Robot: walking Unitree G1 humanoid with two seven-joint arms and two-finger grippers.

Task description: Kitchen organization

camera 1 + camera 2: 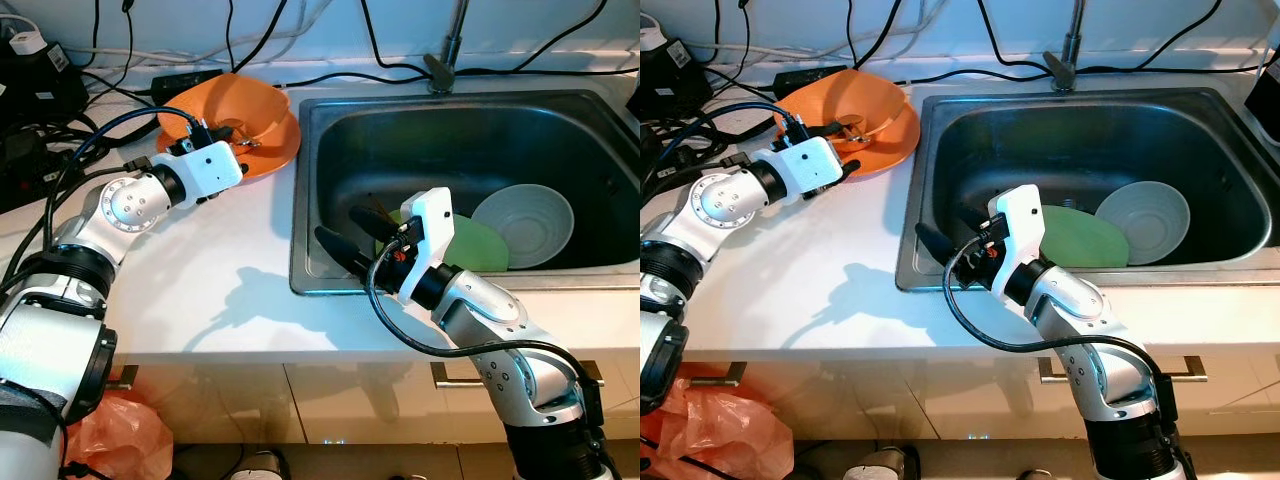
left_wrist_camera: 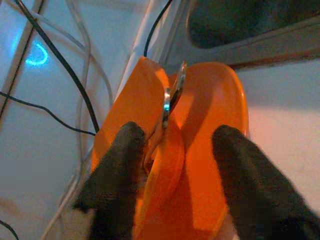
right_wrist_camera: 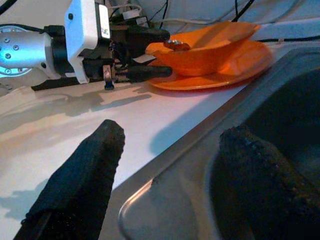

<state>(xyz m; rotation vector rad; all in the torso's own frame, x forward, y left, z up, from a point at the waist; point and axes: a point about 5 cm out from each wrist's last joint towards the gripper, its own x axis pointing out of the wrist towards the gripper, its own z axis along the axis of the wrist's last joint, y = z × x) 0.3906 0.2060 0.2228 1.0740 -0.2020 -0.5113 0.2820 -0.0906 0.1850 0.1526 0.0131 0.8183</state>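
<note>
An orange bowl (image 1: pixel 245 100) sits tilted on an orange plate (image 1: pixel 278 152) on the white counter, left of the sink. A metal spoon (image 2: pixel 172 95) lies inside the bowl. My left gripper (image 2: pixel 177 137) is open at the bowl's near rim, one finger on each side of the rim. In the sink lie a green plate (image 1: pixel 482 245) and a grey bowl (image 1: pixel 530 222). Over the sink's front left corner, my right gripper (image 1: pixel 350 232) is open and holds nothing, pointing toward the orange dishes.
The steel sink (image 1: pixel 308 205) has a faucet (image 1: pixel 445 60) at its back. Black cables and a power strip (image 1: pixel 185 78) run along the wall behind the dishes. White counter (image 1: pixel 230 260) lies between the arms. An orange bag (image 1: pixel 125 435) lies on the floor.
</note>
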